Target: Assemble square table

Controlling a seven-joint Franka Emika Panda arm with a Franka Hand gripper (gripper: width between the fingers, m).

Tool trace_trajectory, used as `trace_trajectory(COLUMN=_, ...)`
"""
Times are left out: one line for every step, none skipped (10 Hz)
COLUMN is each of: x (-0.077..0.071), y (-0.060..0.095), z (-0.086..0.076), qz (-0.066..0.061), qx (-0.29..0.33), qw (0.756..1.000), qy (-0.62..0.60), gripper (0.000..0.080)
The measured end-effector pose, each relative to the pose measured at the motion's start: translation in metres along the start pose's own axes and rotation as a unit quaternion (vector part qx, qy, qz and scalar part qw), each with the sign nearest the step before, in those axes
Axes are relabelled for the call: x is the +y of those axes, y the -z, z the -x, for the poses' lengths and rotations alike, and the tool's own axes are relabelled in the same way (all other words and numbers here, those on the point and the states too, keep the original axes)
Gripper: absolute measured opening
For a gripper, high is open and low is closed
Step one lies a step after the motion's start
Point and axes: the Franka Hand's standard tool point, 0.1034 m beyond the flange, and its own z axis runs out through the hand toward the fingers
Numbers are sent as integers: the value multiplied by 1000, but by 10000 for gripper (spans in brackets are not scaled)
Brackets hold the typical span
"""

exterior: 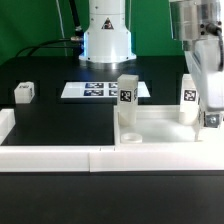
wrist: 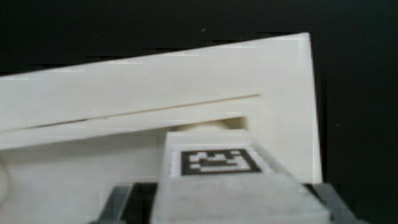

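**Leg in jaws, standing at the tray top**

Table top (exterior: 160, 132): white, tray-like, flat on the black table (exterior: 60, 125), up against the border wall (exterior: 90, 158).

Three legs upright on it. One free leg (exterior: 128, 98) stands at its corner on the exterior view's left, tag facing the camera. Leg in the jaws stands towards the exterior view's right.

Gripper (wrist: 222, 205): jaws opening around the leg, one finger (wrist: 128, 203) to each side. In the wrist view the tag face points up and the top's raised rim lies just beyond. Cannot tell if the leg's foot sits in a corner hole.

Loose leg (exterior: 24, 93) lies alone on the table, well apart, at the exterior view's left. Marker board (exterior: 100, 90) lies behind the top.
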Motion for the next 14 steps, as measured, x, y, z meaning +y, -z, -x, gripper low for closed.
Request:
trace_trajectory(x=0, y=0, z=0, qz=0, qx=0, qw=1000, qy=15, gripper=356)
trace_trajectory(x=1, y=-1, z=1, qz=-1, qx=2, qw=998, qy=57, gripper=493)
trace_trajectory(x=7, y=-4, z=6, qz=1, qx=3, qw=987, qy=159, gripper=611)
trace_trajectory(x=6, y=-3, z=6, qz=1, qx=2, qw=964, qy=265, gripper=611)
trace_trajectory(x=5, y=-2, z=4, qz=2, qx=1, qw=948, qy=319, gripper=641)
trace_trajectory(x=5, y=-3, z=4, qz=3, qx=2, qw=938, qy=348, gripper=641)
trace_trajectory(x=5, y=-3, z=3, qz=3, qx=2, qw=925, qy=381, gripper=648)
trace_trajectory(x=5, y=-3, z=2, qz=3, qx=2, qw=910, qy=415, gripper=649)
trace_trajectory(x=5, y=-2, z=0, qz=6, qx=6, qw=867, qy=498, gripper=649)
trace_trajectory(x=3, y=1, z=-1, qz=10, qx=15, qw=818, qy=574, gripper=649)
trace_trajectory(x=1, y=3, z=0, qz=15, qx=23, qw=768, qy=640, gripper=649)
trace_trajectory(x=1, y=2, z=2, qz=22, qx=31, qw=701, qy=712, gripper=649)
trace_trajectory(x=1, y=2, z=1, qz=22, qx=31, qw=708, qy=705, gripper=649)
trace_trajectory(x=1, y=2, z=0, qz=22, qx=32, qw=714, qy=699, gripper=649)
